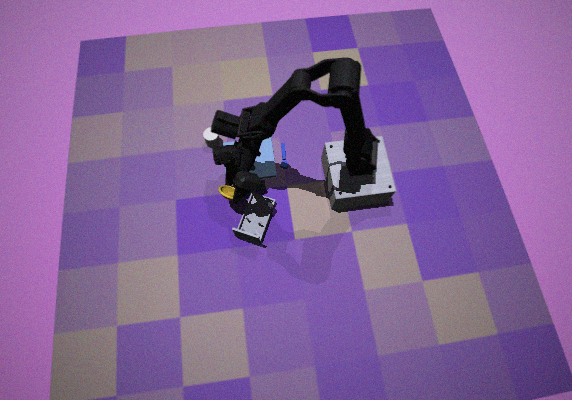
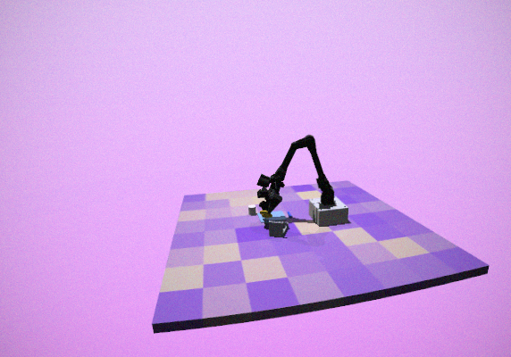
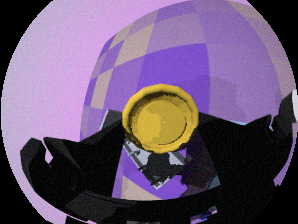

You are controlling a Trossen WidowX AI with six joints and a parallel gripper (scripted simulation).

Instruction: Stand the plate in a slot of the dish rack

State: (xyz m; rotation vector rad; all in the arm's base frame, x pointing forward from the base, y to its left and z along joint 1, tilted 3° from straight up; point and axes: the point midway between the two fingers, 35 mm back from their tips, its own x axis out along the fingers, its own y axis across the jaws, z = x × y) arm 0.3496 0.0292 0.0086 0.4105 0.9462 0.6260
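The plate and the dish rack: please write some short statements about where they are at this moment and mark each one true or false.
1. The hand is closed on the yellow plate. True.
2. The plate already stands in a slot of the dish rack. False: it is in the hand, above the end of the rack nearer the arm.
3. The white cup sits inside the dish rack. False: it stands on the floor, beyond the blue mat.
4. The dish rack holds no dishes. True.
5. In the wrist view the plate shows its round face to the camera. True.
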